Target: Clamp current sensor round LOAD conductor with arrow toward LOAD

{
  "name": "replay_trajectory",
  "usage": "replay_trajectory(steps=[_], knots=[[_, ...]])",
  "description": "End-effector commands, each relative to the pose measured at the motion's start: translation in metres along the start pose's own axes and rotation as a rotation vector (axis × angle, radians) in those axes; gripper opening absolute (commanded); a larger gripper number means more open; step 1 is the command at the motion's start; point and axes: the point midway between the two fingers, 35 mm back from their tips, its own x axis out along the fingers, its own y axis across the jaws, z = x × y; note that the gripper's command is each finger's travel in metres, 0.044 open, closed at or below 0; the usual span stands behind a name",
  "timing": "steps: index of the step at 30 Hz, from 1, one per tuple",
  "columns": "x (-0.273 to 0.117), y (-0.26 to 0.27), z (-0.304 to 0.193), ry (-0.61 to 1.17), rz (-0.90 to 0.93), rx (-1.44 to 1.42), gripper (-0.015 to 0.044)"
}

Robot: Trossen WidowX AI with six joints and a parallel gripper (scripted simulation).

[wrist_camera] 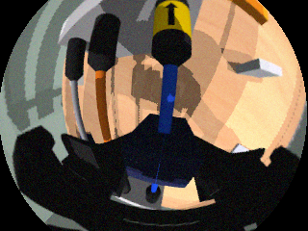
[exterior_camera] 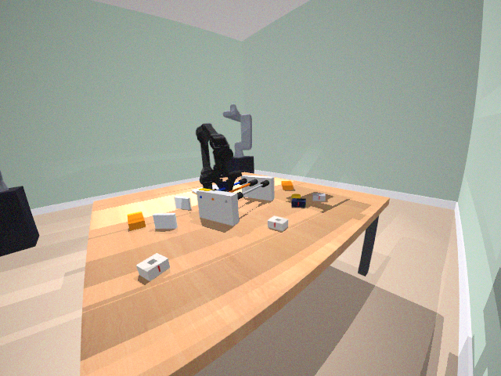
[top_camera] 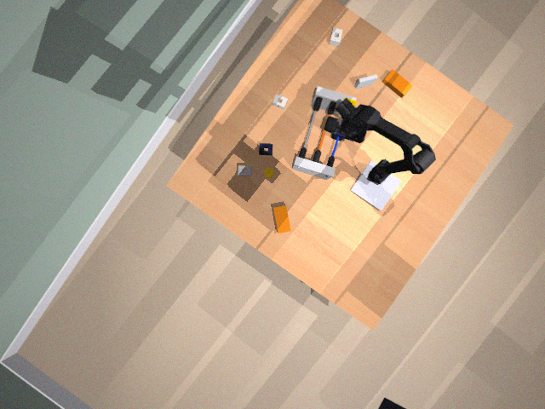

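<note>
The blue conductor (top_camera: 335,148) (wrist_camera: 167,91) runs between two grey end blocks. A yellow marker with a black arrow (wrist_camera: 171,19) sits at its far end in the wrist view. The dark navy current sensor (wrist_camera: 161,153) (top_camera: 338,135) is at the blue conductor, which enters its far side and shows again beyond its near side. My gripper (wrist_camera: 164,133) (top_camera: 344,128) is shut on the sensor, with one finger at each side. The sensor's own arrow, its seam and its latch are not readable, so I cannot tell whether it is latched.
An orange conductor (top_camera: 321,141) (wrist_camera: 101,103) and a grey conductor (top_camera: 309,132) (wrist_camera: 77,103) run beside the blue one. A second navy block (top_camera: 261,149) (exterior_camera: 298,204), white blocks (top_camera: 335,41) (exterior_camera: 278,226), orange blocks (top_camera: 282,219) (exterior_camera: 136,221) and a yellow disc (top_camera: 268,173) are on the table.
</note>
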Motion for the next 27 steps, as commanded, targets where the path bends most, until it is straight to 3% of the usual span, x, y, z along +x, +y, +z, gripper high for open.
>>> replay_trajectory(steps=[1, 6, 16, 27], knots=[[0.0005, 0.0009, 0.0010, -0.003, -0.005, 0.005, 0.0000], [0.0061, -0.0002, 0.0007, -0.002, -0.002, 0.004, 0.0000], [0.0009, 0.0011, 0.0007, -0.002, 0.002, -0.001, 0.0262], [0.0009, 0.0011, 0.0007, -0.002, 0.002, -0.001, 0.0266]])
